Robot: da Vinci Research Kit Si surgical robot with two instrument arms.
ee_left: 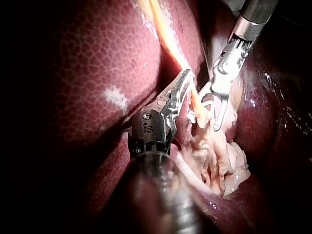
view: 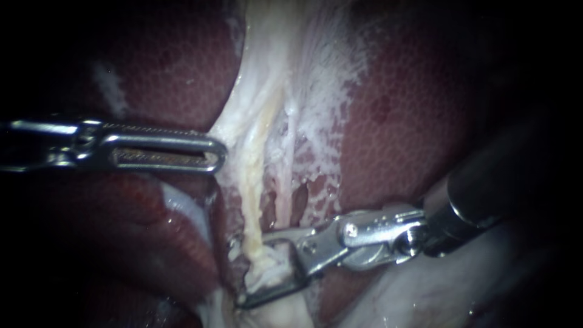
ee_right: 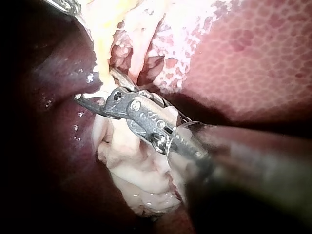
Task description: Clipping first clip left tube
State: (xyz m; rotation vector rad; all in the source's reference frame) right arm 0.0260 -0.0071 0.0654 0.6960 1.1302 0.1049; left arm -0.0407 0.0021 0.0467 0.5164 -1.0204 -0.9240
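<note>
Straddling the left tube (view: 258, 182): our right instrument (view: 255, 270) comes in from 4 o'clock in the endoscope view. Its jaws are parted, one on each side of the tube's lower end. We cannot tell whether both press on it, nor whether a clip sits in them.
Left tube: yellowish, it runs from 12 toward 6 o'clock through the pale tissue (view: 316, 91) and ends in a white wad between those jaws.
Left instrument: our left instrument (view: 220, 152) enters from 9 o'clock. Its jaws lie together and we see nothing held. The tip touches the pale tissue's edge, just beside the tube on its 9 o'clock side.
Pale tissue: a frayed white sheet spreading toward 1 o'clock, with small holes just beside the tube.
Liver: the dark red liver (view: 413, 121) flanks the sheet at 3 and 9 o'clock.
Room: the two tips stand apart, ours on the left at 11 o'clock of the right one, with bare tube between them.
</note>
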